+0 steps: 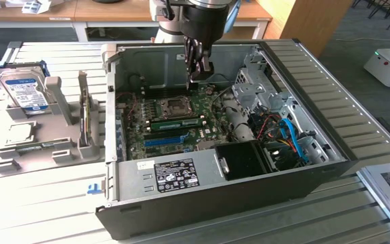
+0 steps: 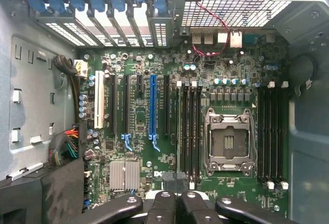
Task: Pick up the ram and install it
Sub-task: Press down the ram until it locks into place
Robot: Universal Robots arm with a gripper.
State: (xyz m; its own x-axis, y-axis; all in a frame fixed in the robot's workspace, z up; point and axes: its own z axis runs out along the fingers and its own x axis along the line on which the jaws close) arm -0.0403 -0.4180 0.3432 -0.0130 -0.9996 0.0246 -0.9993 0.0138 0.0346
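Gripper (image 1: 200,77), fingers pressed together on nothing you can see, hangs over the motherboard (image 2: 139,116); the ram (image 1: 174,123) stands slotted beside the CPU socket (image 1: 174,105), so pressing off-centre could leave one end unseated or strike the socket.

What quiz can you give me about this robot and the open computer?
1. True or false: a green ram stick stands on the motherboard beside the processor socket.
2. What stands in the grey holder at the exterior view's left? A) a hard drive B) a fan C) a keyboard
3. Fill in: the gripper, above the motherboard inside the case, has its jaws ____.
Key: 1 true; 2 A; 3 shut.
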